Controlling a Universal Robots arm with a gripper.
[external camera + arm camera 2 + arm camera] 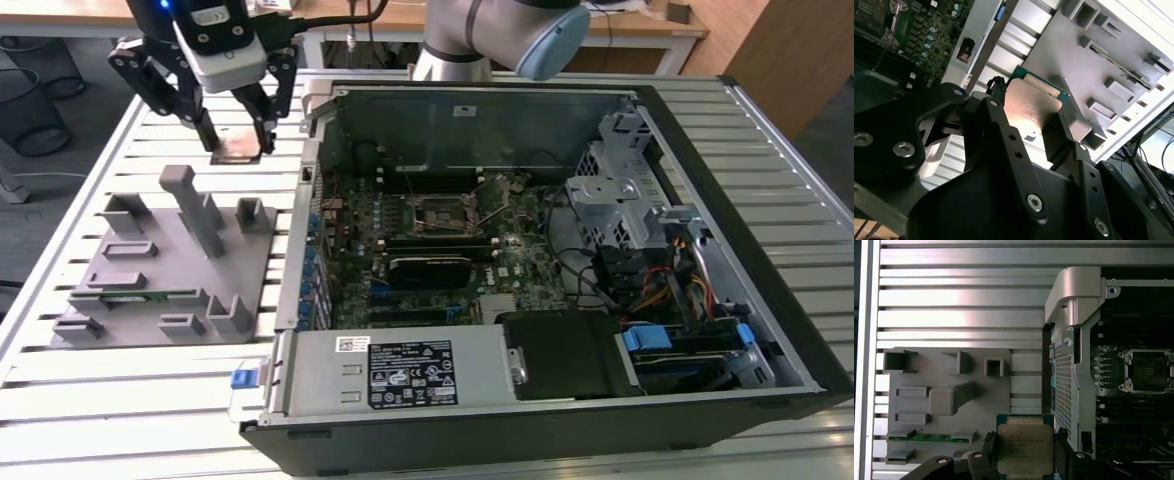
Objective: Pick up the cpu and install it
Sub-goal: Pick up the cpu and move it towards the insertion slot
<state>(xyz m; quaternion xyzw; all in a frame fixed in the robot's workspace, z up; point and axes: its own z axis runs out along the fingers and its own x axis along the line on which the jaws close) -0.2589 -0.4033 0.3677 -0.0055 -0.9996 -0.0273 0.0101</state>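
Observation:
The cpu (238, 150) is a thin square chip with a silvery top, held in the air between my black fingers. My gripper (240, 135) is shut on it, above the slatted table beyond the grey fixture (160, 260) and just outside the open computer case, on the exterior view's left. In both wrist views the cpu (1024, 447) (1031, 107) sits flat between the fingers (999, 125), pinched on two opposite edges. The empty cpu socket (441, 212) (1149, 371) lies on the motherboard inside the case, its metal frame around a dark square.
The grey fixture (944, 400) carries upright blocks and slots, with a green memory stick (929, 437) in one slot. The case's wall and a raised bracket (1074, 295) stand between the gripper and the motherboard. A drive cage (621, 190) and cables fill the case's far side.

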